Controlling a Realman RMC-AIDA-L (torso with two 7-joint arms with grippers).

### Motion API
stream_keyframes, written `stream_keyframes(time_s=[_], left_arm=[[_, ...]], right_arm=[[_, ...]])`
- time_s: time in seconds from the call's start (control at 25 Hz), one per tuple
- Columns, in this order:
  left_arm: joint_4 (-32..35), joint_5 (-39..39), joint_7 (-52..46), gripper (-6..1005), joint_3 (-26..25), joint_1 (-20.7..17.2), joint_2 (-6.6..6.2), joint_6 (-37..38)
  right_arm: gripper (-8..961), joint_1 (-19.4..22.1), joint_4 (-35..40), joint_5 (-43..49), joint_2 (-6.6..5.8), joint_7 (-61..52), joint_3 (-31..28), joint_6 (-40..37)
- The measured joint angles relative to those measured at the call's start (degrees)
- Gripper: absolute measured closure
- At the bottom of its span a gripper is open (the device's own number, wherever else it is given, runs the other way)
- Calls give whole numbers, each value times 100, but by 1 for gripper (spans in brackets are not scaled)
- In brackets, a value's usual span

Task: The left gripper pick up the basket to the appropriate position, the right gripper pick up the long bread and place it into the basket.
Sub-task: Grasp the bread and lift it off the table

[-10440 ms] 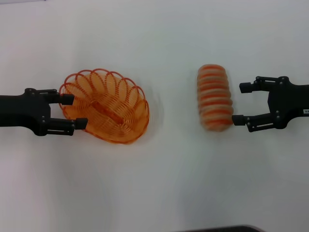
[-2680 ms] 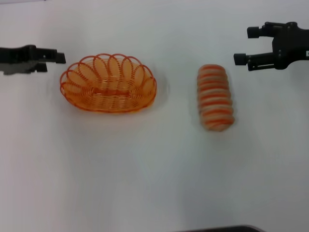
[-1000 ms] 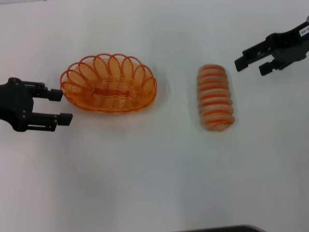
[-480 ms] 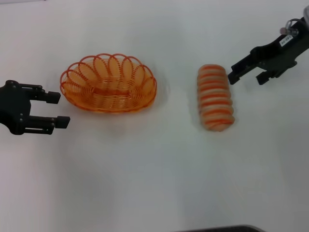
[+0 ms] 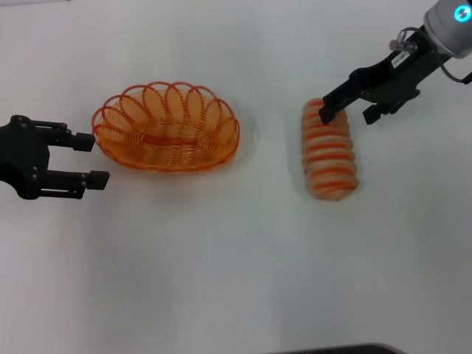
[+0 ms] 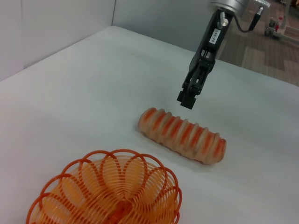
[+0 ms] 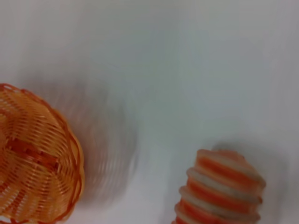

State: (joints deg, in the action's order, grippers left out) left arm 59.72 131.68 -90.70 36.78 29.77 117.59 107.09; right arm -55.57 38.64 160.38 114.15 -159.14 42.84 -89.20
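The orange wire basket stands upright on the white table, left of centre. My left gripper hovers open just left of the basket's left end, not touching it. The long bread, tan with orange-red stripes, lies lengthwise right of centre. My right gripper is open and tilted, over the bread's far end, one fingertip at the loaf's far tip. The left wrist view shows the basket, the long bread and the right gripper above it. The right wrist view shows the basket and the bread's end.
The white table carries only the basket and the bread, with a bare gap between them. A dark edge shows at the near side of the head view.
My right gripper has swung left and down from the far right to the bread's far end. The left gripper rose slightly. The basket has been turned and shifted towards the far side; the bread has not moved.
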Motion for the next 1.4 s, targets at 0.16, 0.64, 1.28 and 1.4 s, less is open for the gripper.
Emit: stream_keyframes(time_s=[0.16,0.64,1.28,1.4], left_arm=[[5,-2,1,305,2,2,10,-43],[5,17,32,304,11,11,11,-85],[-13,40,79,304,13,-33,29,-93],[-16,41,75,304,14,-33,36,-92]], right_arm=[[8,-164,-361,2,2,-60,39,174],[7,-331,-742,2,54,-323,246,328],[7,-324,-977,2,61,-542,572,343],[7,-312,-980,2,53,-615,662,333]])
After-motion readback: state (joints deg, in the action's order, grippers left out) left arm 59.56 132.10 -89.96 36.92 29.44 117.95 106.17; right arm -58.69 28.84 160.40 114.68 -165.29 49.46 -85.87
